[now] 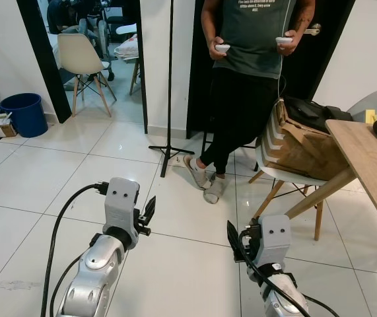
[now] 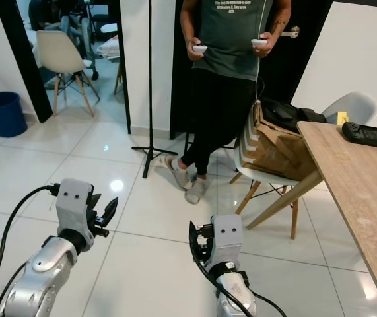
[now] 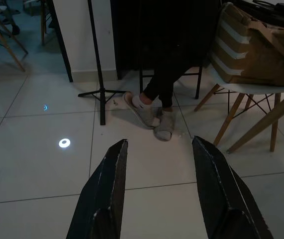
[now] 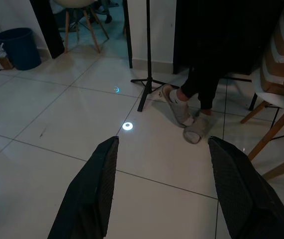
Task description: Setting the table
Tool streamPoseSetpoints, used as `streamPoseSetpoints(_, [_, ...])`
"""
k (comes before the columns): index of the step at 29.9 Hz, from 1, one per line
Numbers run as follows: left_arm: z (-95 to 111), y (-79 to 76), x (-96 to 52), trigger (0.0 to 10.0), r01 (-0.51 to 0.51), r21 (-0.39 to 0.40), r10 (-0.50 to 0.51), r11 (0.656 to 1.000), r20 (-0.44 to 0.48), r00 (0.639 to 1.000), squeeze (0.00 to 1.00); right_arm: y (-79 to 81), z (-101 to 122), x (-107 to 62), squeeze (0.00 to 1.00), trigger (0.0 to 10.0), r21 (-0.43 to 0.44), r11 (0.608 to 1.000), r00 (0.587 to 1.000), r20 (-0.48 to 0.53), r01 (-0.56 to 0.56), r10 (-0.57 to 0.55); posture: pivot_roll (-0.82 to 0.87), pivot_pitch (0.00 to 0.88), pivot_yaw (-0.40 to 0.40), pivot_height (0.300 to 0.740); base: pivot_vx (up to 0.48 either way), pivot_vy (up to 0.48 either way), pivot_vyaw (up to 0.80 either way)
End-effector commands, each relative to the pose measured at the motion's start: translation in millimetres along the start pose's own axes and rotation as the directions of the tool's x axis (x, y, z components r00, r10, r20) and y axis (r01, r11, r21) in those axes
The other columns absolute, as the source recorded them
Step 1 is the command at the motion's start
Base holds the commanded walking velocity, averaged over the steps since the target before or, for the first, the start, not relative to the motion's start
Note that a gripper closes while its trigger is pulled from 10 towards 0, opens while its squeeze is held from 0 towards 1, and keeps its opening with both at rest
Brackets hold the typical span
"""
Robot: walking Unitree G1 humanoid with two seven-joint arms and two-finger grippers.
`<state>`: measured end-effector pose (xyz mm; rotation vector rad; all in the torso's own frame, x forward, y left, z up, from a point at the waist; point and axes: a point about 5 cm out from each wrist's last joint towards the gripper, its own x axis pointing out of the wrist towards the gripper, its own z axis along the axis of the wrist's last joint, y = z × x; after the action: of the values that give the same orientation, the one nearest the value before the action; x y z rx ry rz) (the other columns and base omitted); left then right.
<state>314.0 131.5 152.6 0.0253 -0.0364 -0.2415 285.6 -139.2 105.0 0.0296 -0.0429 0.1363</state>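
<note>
Both arms are hanging out in front over white glossy floor tiles point(image 1: 36, 178), and neither is carrying anything. The left gripper point(image 3: 159, 189) is showing its two black fingers spread apart with bare tile between them; the right gripper point(image 4: 166, 191) is doing the same, fingers wide and empty.

The table point(image 2: 366, 191) is sitting off to the robot's right, a pale wood top with a matte grain, its long edge running away from the robot and an angled wooden leg propping it underneath. So the right arm is the nearer one, and the fingers are pointing forward past the table rather than at it. My read: the body is needing to turn right before any placing begins.

On the far end of the tabletop a flat black device point(image 2: 371, 135) is lying near a small yellow item point(image 2: 342, 118). No plates or cutlery are visible on it. Just beside the table a white moulded chair point(image 1: 287, 177) is carrying a brown striped bag point(image 1: 304, 142). A person point(image 1: 251, 72) is standing behind, holding white controllers beside a black tripod stand point(image 1: 170, 86).
</note>
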Motion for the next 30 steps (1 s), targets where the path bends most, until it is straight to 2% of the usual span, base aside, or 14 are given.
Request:
streamPoseSetpoints(1, [-4.8, -1.0, -0.8, 10.0, 0.003, 0.000, -0.003, 1.000, -0.021, 1.000, 0.00, -0.3, -6.5, -3.1, 0.00, 10.0, 0.011, 1.000, 1.000, -0.024, 0.011, -0.011, 0.05, 0.057, 0.084, 0.740, 0.000, 0.000, 0.00])
streamPoseSetpoints(30, [-1.1, -3.2, -1.3, 10.0, 0.019, -0.018, -0.019, 1.000, -0.004, 1.000, 0.00, 0.4, -5.1, -3.1, 0.00, 10.0, 0.014, 1.000, 1.000, -0.020, 0.011, -0.010, 0.05, 0.061, 0.084, 0.740, 0.000, 0.000, 0.00])
